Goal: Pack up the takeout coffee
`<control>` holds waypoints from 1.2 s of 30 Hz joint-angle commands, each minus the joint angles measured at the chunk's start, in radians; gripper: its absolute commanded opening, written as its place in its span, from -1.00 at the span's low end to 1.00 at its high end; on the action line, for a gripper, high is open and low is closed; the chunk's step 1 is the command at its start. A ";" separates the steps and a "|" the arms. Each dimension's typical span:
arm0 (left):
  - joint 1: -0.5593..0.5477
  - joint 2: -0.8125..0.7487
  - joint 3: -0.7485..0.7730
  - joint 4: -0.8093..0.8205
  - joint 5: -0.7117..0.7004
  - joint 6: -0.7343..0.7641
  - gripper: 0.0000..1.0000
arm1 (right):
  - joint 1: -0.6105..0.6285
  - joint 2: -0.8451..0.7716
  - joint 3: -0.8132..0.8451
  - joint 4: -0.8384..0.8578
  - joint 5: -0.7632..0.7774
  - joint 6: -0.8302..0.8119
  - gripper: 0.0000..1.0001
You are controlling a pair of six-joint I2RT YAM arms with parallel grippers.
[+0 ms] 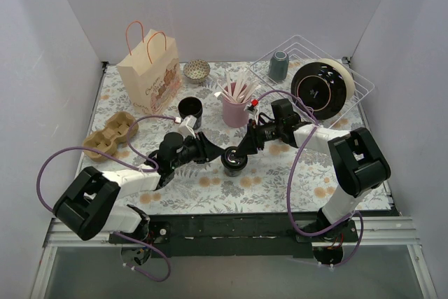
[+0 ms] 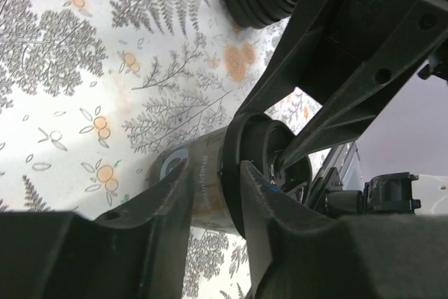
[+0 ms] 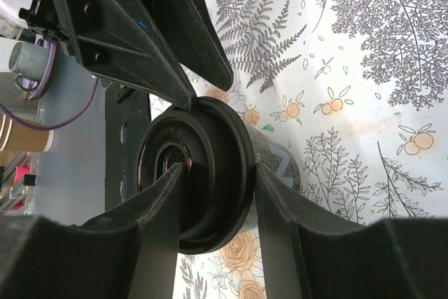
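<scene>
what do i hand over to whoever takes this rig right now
Right gripper: closed across the lid of the takeout coffee.
Left gripper: fingers at the edge of its lid; whether they clamp is unclear.
The takeout coffee stands mid-table between the arms. Paper bag back left, cardboard carrier at the left edge.
Done: lid on, right gripper on it.
Left: pack it; nothing is packed yet.

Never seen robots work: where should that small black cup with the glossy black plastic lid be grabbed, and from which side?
Probably across the wall of the small black cup, under its glossy black lid, level from the side: it stands upright, and the wider lid rim resists slipping.
</scene>
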 commanded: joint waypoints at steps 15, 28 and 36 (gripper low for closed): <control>-0.037 -0.031 0.131 -0.580 0.050 0.190 -0.23 | 0.021 0.060 -0.065 -0.139 0.289 -0.098 -0.77; -0.149 0.051 0.095 -0.672 -0.114 0.141 -0.50 | 0.018 0.051 -0.088 -0.109 0.315 -0.070 -0.78; -0.205 0.025 0.036 -0.686 -0.191 0.096 -0.55 | 0.013 0.042 -0.105 -0.087 0.329 -0.056 -0.78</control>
